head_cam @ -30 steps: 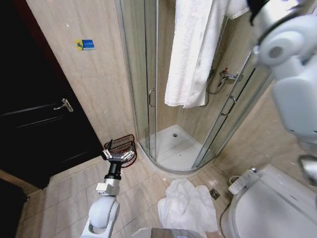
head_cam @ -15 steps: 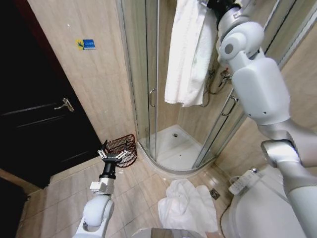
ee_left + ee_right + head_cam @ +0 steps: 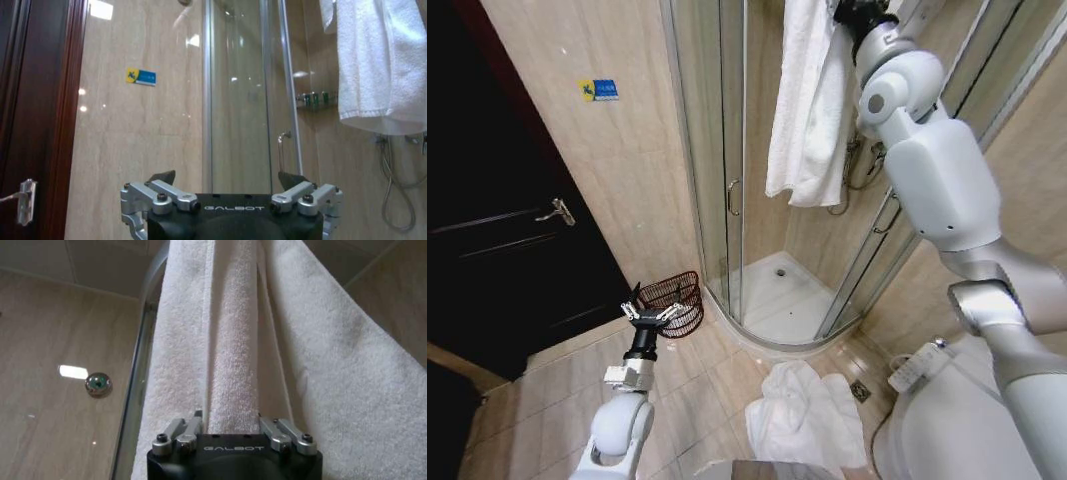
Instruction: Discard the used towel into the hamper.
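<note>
A white towel [image 3: 807,100] hangs over the top of the glass shower enclosure. My right arm reaches up to its upper edge, where my right gripper [image 3: 852,12] meets the cloth. In the right wrist view the right gripper [image 3: 230,416] has its fingers pressed in on a vertical fold of the towel [image 3: 230,340]. The hamper [image 3: 674,298], a small red-brown wire basket, stands on the floor against the wall beside the shower. My left gripper [image 3: 649,312] is held low just in front of it, open and with nothing in it, as the left wrist view also shows for the left gripper [image 3: 227,177].
A second white towel [image 3: 807,418] lies crumpled on the floor tiles by a drain. The toilet [image 3: 957,420] fills the near right corner. A dark door [image 3: 497,220] with a lever handle is on the left. The shower's glass doors [image 3: 727,180] are open.
My right arm has moved left at the towel's top edge. The hanging towel has shifted slightly right. My left arm has drifted a little left and lower.
</note>
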### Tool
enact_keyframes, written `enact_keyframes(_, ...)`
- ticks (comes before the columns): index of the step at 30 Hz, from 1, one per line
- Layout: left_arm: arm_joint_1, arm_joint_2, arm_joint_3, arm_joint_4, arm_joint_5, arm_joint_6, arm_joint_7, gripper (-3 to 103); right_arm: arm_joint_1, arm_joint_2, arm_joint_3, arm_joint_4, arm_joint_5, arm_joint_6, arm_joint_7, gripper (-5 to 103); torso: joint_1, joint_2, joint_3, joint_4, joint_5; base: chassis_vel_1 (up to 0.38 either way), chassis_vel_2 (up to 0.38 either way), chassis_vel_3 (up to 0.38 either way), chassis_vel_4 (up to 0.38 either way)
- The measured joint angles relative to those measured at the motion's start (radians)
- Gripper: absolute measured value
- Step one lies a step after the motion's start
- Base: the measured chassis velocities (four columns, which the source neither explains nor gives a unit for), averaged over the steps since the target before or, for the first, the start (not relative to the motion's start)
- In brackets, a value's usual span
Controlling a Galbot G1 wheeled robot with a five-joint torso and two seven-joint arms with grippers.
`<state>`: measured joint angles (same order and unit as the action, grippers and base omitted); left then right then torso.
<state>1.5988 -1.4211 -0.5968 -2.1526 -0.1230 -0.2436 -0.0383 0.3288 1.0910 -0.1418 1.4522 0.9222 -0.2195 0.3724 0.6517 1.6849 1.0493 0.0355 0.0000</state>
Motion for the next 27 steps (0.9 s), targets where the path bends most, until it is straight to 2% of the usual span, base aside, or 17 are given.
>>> enact_keyframes(2,0.001,0.0,0.0,0.0,-0.001,-0.002,0.0,100,0.0,0.0,-0.003,0.0,-0.001,-0.001,-0.001,25,0.0,0.0,0.0,0.0001,0.0,0.0,0.0,0.0,0.0)
enact_keyframes(3,0.001,0.0,0.0,0.0,-0.001,-0.002,0.0,100,0.0,0.0,-0.003,0.0,-0.001,-0.001,-0.001,25,0.0,0.0,0.0,0.0001,0.0,0.0,0.0,0.0,0.0)
enact_keyframes(5,0.002,0.0,0.002,-0.002,-0.001,-0.003,0.001,100,0.0,0.0,-0.008,0.002,-0.001,-0.002,0.001,15,0.0,0.0,0.0,0.0001,-0.0001,0.0,0.0,0.0,0.0)
enact_keyframes(9,0.005,0.002,-0.005,-0.012,-0.001,-0.003,0.0,100,-0.002,-0.004,-0.015,0.014,-0.002,-0.011,0.01,9,0.0,0.0,0.0,0.0001,-0.0002,0.0,0.0,0.0,0.0)
enact_keyframes(27,0.016,0.002,-0.023,-0.011,-0.002,-0.021,0.001,100,-0.117,-0.022,-0.027,0.088,-0.038,-0.016,0.012,9,0.0,0.0,0.0,0.0,0.0001,0.0,0.0,0.0,0.0)
